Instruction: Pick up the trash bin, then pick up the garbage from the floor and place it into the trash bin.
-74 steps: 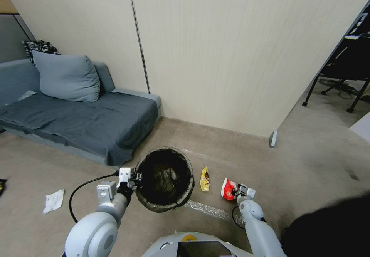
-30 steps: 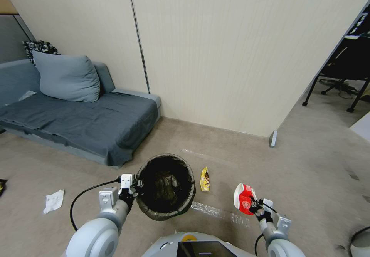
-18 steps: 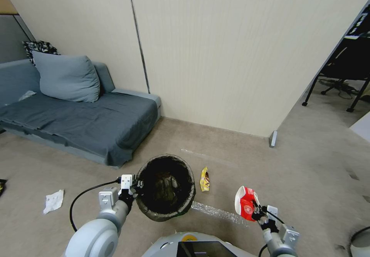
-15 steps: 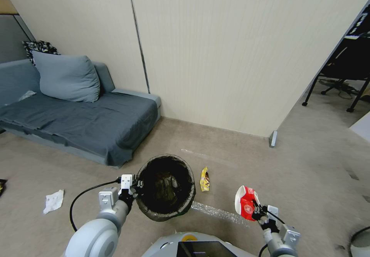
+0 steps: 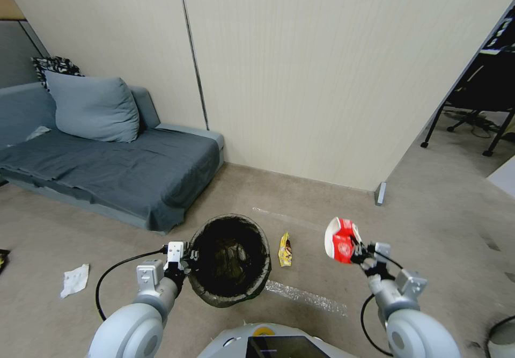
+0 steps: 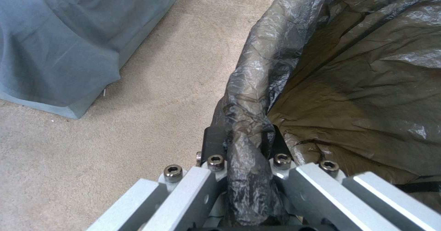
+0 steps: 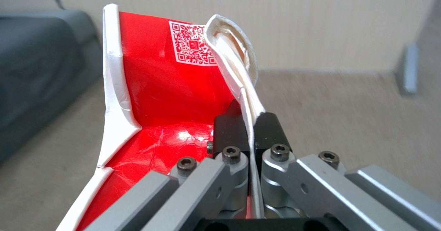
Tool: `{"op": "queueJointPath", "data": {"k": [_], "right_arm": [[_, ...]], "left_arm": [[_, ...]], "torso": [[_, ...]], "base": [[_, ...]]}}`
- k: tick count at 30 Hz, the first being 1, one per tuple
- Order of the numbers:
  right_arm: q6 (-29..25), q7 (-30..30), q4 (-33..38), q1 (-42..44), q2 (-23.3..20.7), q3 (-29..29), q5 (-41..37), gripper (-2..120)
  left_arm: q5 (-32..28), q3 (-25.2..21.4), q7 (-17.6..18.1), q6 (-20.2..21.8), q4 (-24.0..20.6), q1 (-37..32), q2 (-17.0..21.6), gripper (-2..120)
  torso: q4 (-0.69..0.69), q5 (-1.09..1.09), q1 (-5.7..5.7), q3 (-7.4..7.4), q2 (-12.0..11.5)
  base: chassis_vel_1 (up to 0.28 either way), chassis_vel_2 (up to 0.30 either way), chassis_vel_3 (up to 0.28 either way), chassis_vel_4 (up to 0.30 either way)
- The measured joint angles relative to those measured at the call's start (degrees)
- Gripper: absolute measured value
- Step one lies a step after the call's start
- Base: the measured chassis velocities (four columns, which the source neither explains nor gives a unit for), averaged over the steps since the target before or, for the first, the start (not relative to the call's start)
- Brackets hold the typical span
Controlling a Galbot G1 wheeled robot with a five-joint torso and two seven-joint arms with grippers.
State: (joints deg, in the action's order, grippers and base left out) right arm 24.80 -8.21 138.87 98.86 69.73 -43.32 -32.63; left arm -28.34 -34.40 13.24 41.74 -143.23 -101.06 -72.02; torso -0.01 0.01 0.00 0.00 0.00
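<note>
- The right gripper (image 5: 360, 252), right of centre in the lower head view, is closed on one thin white edge of the red-and-white packet (image 5: 338, 240); in the right wrist view the black pads (image 7: 266, 127) pinch only that folded lip (image 7: 239, 62). With so narrow a hold, the packet could slip or swing loose on the way over.
- The packet hangs in the air well to the right of the trash bin (image 5: 229, 258). Let go too soon, it would land on the floor (image 5: 429, 229) beside the yellow wrapper (image 5: 285, 249).
- The left gripper (image 5: 179, 261), at lower left, is clamped on the bag-covered rim (image 6: 246, 134) of the bin. The slick bag could slide between the jaws and tip the bin.
- The right forearm reaches up and forward from the lower right corner; the left arm extends forward, holding the bin's mouth upward.
- A white tissue (image 5: 74, 279) lies on the floor at far left.
</note>
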Motion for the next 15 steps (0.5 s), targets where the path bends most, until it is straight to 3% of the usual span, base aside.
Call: {"op": "queueJointPath", "data": {"k": [6,13,15], "right_arm": [[2.2,1.7,2.0,-5.5,-11.0,1.7,-4.3,0],[3.6,3.9,1.2,-11.1,-16.1,3.7,-7.8,0],[4.2,7.6,-0.3,-16.9,-21.2,6.8,-12.1,0]], "left_arm": [[0.0,0.0,-0.1,0.1,0.0,-0.4,0.6,2],[0.1,0.0,-0.1,0.3,0.0,-0.6,1.3,2],[0.2,0.0,-0.1,0.4,0.0,-0.7,2.7,2]], "torso": [[0.0,0.0,0.0,0.0,0.0],[0.01,0.0,0.0,0.0,0.0],[0.01,0.0,0.0,0.0,0.0]], "base": [[0.0,0.0,0.0,0.0],[0.0,0.0,0.0,0.0],[0.0,0.0,0.0,0.0]]}}
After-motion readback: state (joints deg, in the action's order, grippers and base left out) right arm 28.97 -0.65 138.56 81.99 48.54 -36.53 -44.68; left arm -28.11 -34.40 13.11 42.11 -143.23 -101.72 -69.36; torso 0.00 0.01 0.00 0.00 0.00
